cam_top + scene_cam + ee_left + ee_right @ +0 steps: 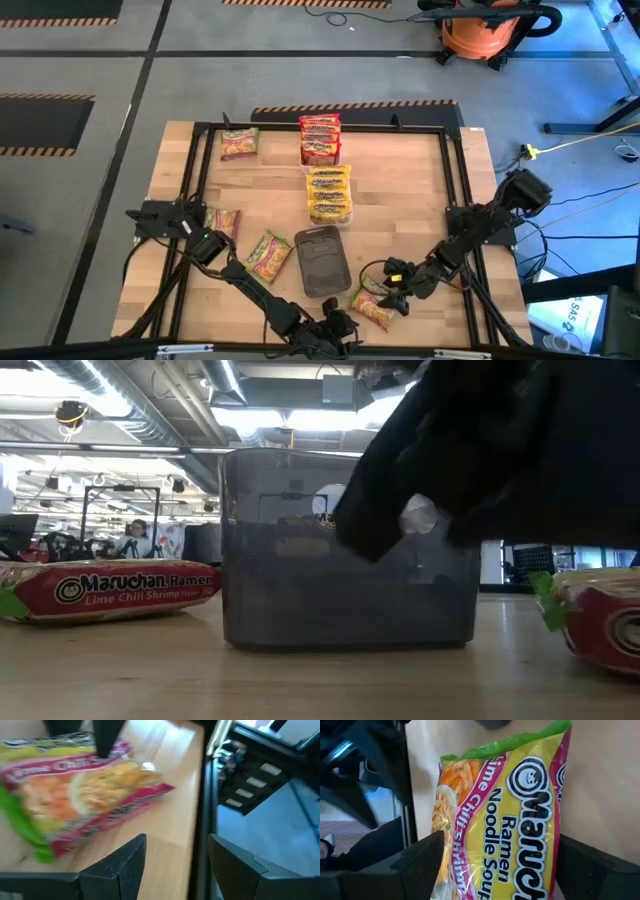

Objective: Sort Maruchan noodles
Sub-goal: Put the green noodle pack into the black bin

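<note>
A green-and-pink Maruchan packet (372, 306) lies flat on the wooden table near its front edge. My right gripper (392, 288) slants down over it, open, one finger on each long side of the packet (505, 815). My left gripper (345, 328) is at the front edge just left of this packet (80, 795), open and with nothing between its fingers. Three more green-and-pink packets (268, 254) (223, 221) (240, 142) lie on the left half. Red packets (320, 138) and yellow packets (328, 193) are stacked in the middle. My right gripper straddles the packet across its width, coming from the table's right side and slanting down. Its fingers (422, 862) stand close to the packet's long edges (445, 825). I cannot tell whether they touch. The packet lies flat on the table.
A dark tray (322, 260) stands between the two arms, just left of the straddled packet, and fills the middle of the low view (350, 560). A black frame (455, 190) runs around the table. In the low view, a dark arm (500, 450) hangs in front of the tray.
</note>
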You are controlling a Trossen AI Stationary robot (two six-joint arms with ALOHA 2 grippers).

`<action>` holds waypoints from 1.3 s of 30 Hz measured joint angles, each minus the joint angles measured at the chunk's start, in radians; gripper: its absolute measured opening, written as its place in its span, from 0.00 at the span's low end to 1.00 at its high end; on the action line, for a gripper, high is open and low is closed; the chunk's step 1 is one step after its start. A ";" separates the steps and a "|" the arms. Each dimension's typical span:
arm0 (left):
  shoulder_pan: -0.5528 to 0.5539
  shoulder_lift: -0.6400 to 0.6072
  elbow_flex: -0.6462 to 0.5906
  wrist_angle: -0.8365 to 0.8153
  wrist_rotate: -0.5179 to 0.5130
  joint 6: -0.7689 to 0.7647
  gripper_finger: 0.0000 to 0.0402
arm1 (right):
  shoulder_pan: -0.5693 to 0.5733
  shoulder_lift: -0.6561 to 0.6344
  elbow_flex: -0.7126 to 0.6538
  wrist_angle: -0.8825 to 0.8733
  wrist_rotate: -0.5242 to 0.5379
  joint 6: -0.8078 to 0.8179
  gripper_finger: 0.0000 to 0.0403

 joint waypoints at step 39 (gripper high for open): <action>-0.008 0.003 0.000 -0.039 0.000 -0.029 0.51 | 0.026 0.233 0.308 -0.011 -0.079 -0.074 0.30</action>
